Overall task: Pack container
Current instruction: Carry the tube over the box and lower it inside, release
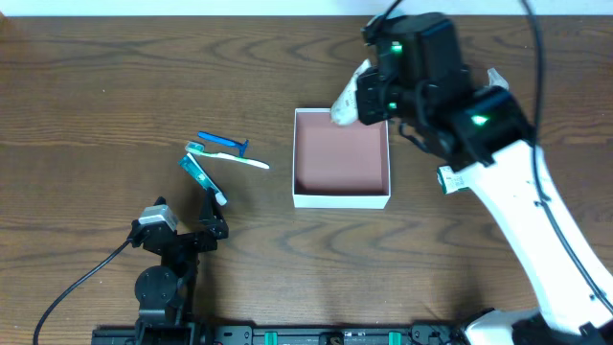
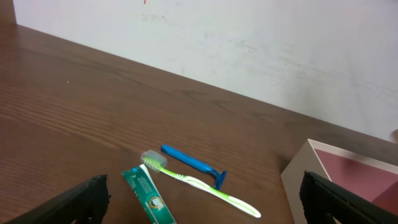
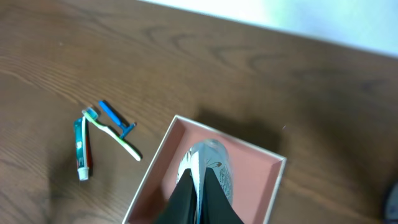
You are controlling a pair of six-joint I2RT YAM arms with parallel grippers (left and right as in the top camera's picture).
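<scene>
Left of the container lie a razor, toothbrush and toothpaste tube, back to front. The soft tube in the right end effector hangs above the container's far side.

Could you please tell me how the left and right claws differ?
The left claw is open and empty; the right claw is shut on a silver tube. The left claw sits near the toothbrush; the right claw hangs above the box. Both are black.

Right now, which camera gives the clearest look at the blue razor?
The left wrist view: the blue razor lies close and large, handle and head distinct, beside the toothbrush. Overhead and the right wrist view show it only as a small blue sliver.
</scene>
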